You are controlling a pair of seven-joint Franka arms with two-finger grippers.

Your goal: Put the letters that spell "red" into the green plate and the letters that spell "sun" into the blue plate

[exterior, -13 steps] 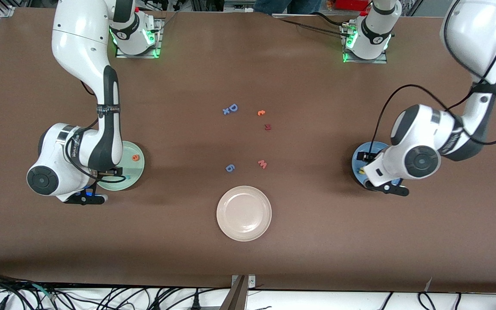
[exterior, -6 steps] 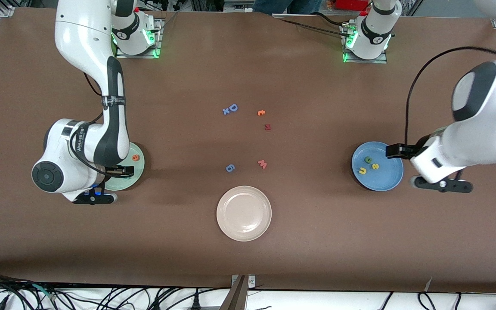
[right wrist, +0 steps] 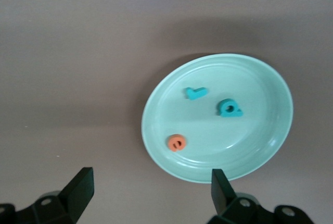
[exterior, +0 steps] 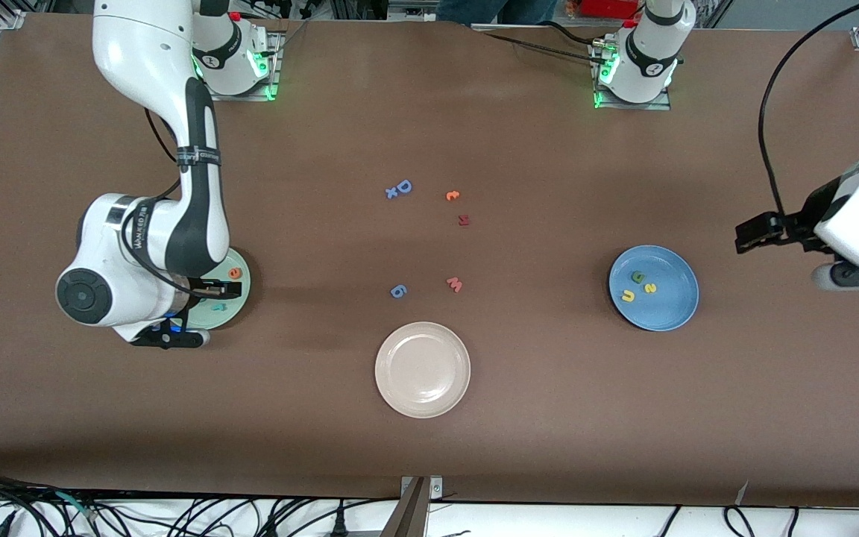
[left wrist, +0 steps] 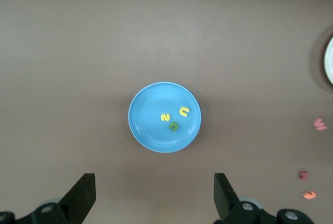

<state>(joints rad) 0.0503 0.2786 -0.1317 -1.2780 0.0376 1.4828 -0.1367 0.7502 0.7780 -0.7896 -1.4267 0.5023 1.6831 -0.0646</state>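
The green plate [right wrist: 260, 125] holds a teal "r" [right wrist: 195, 93], a teal "d" [right wrist: 229, 108] and an orange "e" [right wrist: 177, 142]. My right gripper [right wrist: 151, 195] hangs open and empty just off that plate's edge. In the front view the right arm covers part of the green plate [exterior: 241, 294], and the right gripper [exterior: 209, 289] shows above it. The blue plate [left wrist: 151, 125] carries a yellow "s" [left wrist: 165, 117], a yellow "u" [left wrist: 184, 111] and a green "n" [left wrist: 173, 126]. High over bare table beside the blue plate [exterior: 668, 306], my left gripper [exterior: 757, 235] is open with nothing in it.
A cream-white plate [exterior: 422, 369] sits near the front camera at mid-table. Loose letters lie in the middle: a blue "D" with a small x [exterior: 400, 188], an orange curled letter [exterior: 452, 195], a dark red letter [exterior: 463, 220], a pink "w" [exterior: 454, 284], a blue "6" [exterior: 397, 291].
The left arm has lifted off the blue plate and swung out toward its own end of the table, uncovering the three letters. The right arm has risen slightly over the green plate.
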